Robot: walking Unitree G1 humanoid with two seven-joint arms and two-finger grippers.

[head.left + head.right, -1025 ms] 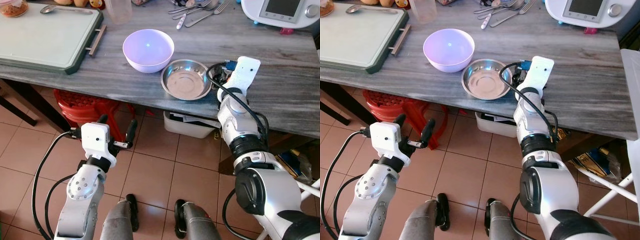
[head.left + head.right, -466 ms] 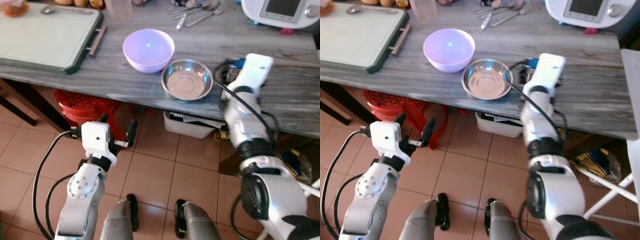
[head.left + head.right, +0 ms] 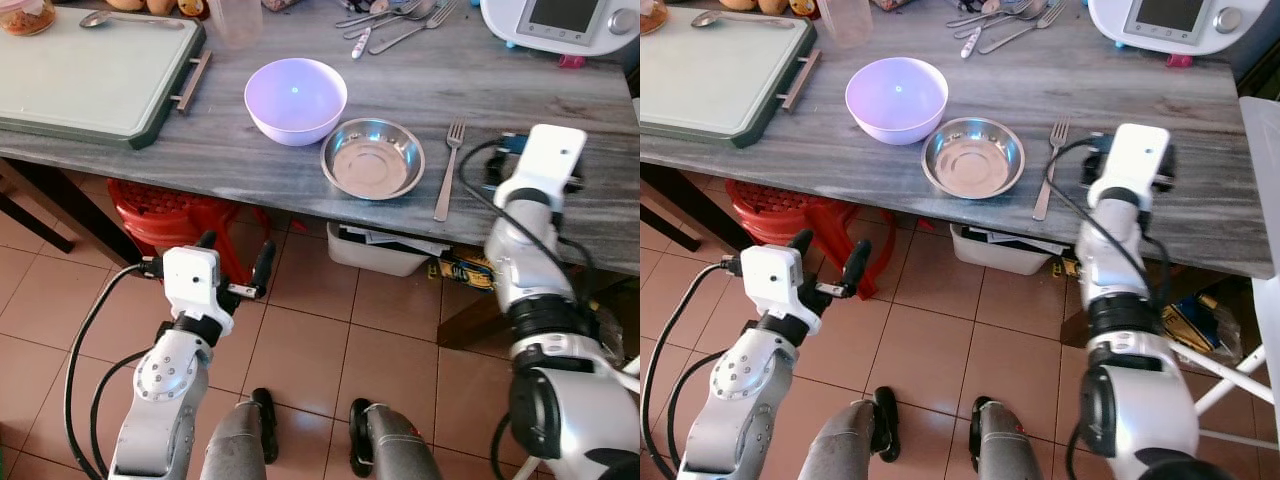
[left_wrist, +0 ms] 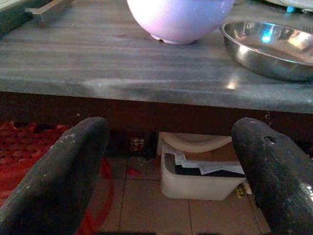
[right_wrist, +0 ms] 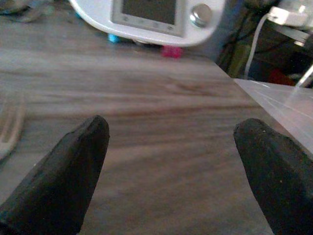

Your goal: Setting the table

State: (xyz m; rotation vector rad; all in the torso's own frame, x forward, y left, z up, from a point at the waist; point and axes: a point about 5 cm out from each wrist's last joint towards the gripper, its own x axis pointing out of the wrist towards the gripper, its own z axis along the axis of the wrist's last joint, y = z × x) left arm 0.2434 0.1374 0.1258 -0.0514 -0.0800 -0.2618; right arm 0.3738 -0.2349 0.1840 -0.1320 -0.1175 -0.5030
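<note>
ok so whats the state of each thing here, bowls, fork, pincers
purple bowl: upright on the table, empty
steel bowl: upright beside the purple bowl, empty
fork: lying flat next to the steel bowl, tines pointing away from the table edge
left pincer: open, holding nothing, below the table edge
right pincer: open, holding nothing, over the table

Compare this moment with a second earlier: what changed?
The right gripper has swung to the robot's right, away from the steel bowl, open, leaving a fork lying beside that bowl. The lilac bowl, tray and left gripper stayed put.
</note>
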